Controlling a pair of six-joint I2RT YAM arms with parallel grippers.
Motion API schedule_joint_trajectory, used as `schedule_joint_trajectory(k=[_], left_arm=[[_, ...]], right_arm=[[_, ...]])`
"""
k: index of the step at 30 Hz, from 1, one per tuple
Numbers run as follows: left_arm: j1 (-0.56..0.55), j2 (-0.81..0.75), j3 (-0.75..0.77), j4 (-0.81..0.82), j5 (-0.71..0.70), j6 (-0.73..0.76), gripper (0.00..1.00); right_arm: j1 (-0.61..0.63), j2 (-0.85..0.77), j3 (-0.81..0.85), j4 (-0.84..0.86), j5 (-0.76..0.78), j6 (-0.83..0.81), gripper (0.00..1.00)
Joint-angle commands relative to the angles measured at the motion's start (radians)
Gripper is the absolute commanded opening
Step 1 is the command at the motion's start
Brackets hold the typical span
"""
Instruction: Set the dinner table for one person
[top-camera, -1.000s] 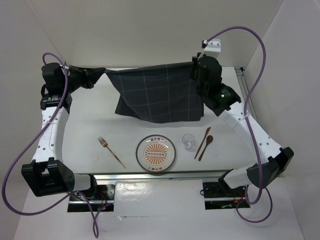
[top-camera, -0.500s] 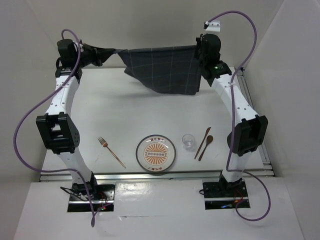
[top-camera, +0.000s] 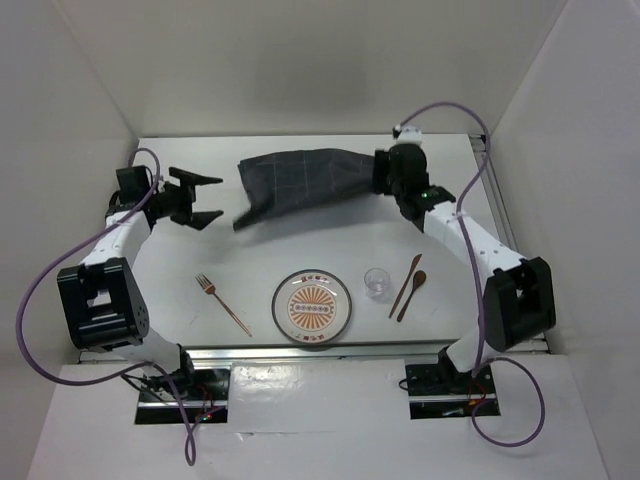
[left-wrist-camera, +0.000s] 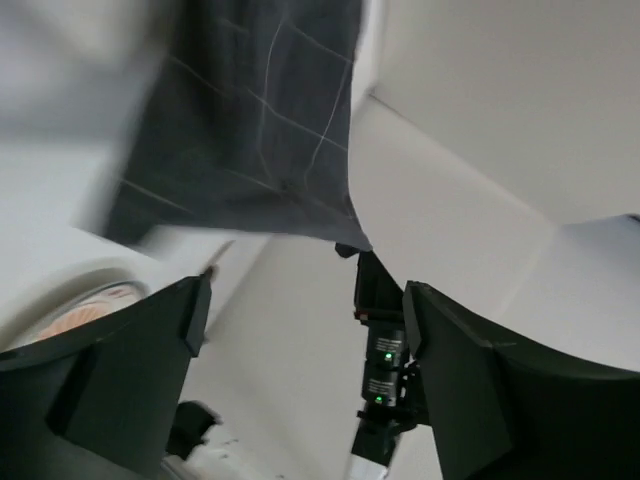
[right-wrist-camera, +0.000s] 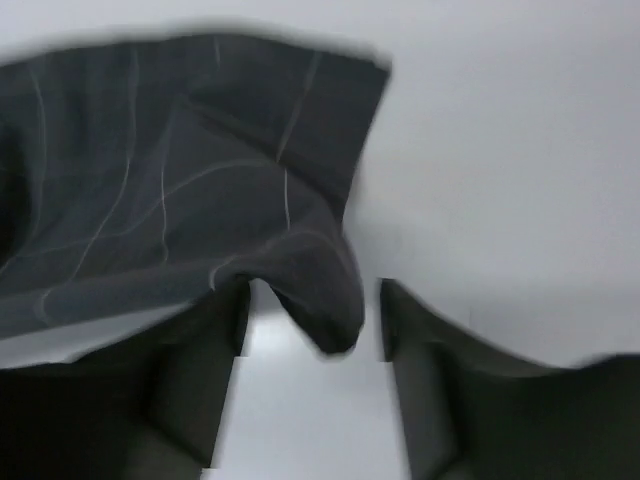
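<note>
Dinner table (top-camera: 330, 250) white, matte; plain white walls (top-camera: 300, 70) on three sides.

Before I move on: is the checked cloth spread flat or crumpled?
Crumpled, not flat: in the top view the cloth shows folds and a curled left corner.

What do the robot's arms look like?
Each arm, the left arm and the right arm, has white tube-like links joined by chunky black blocks. A looping purple cable runs along each. The left gripper and right gripper are black with two flat fingers. A small green light glows on the right arm.
</note>
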Motion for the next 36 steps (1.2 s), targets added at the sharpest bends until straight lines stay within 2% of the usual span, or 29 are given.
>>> schedule_joint_trajectory(k=[1,2,6,9,10,12,13,14,15,17,20,24,29,36], left_arm=[[0.018,-0.038,-0.033,-0.217,-0.013,0.22,1.0],[0.03,-0.029,-0.042,-0.237,0.001,0.266,1.0],[0.039,0.006,-0.001,-0.355,-0.011,0.367,1.0],[0.024,0.025,0.048,-0.359,-0.037,0.439,1.0],[0.012,0.043,0.094,-0.359,-0.054,0.461,0.84],[-0.053,0.075,0.161,-0.403,-0.121,0.543,0.49],[-0.08,0.096,0.236,-0.429,-0.152,0.573,0.26],[-0.108,0.124,0.279,-0.463,-0.187,0.6,0.06],[-0.163,0.19,0.319,-0.501,-0.247,0.651,0.0],[-0.215,0.262,0.433,-0.585,-0.305,0.694,0.0],[-0.292,0.388,0.529,-0.644,-0.433,0.723,0.0],[-0.341,0.503,0.576,-0.659,-0.519,0.723,0.0],[-0.372,0.572,0.585,-0.67,-0.568,0.714,0.0],[-0.372,0.637,0.554,-0.661,-0.582,0.714,0.0]], right_arm=[[0.064,-0.116,-0.197,-0.039,0.022,0.063,0.72],[0.085,-0.15,-0.231,-0.072,0.022,0.11,0.84],[0.086,-0.216,-0.305,-0.117,0.013,0.169,0.89],[0.086,-0.229,-0.305,-0.117,-0.022,0.169,0.91],[0.086,-0.229,-0.284,-0.126,-0.042,0.169,0.89],[0.086,-0.169,-0.253,-0.148,-0.071,0.16,0.78],[0.086,-0.138,-0.201,-0.166,-0.085,0.16,0.62],[0.086,-0.105,-0.169,-0.186,-0.1,0.16,0.31],[0.072,-0.022,-0.132,-0.244,-0.134,0.16,0.16],[0.041,0.069,-0.013,-0.299,-0.178,0.171,0.01],[0.006,0.244,0.131,-0.407,-0.258,0.18,0.0],[-0.035,0.348,0.183,-0.421,-0.272,0.201,0.0],[-0.095,0.402,0.151,-0.386,-0.31,0.238,0.0],[-0.114,0.422,-0.007,-0.347,-0.291,0.266,0.0]])
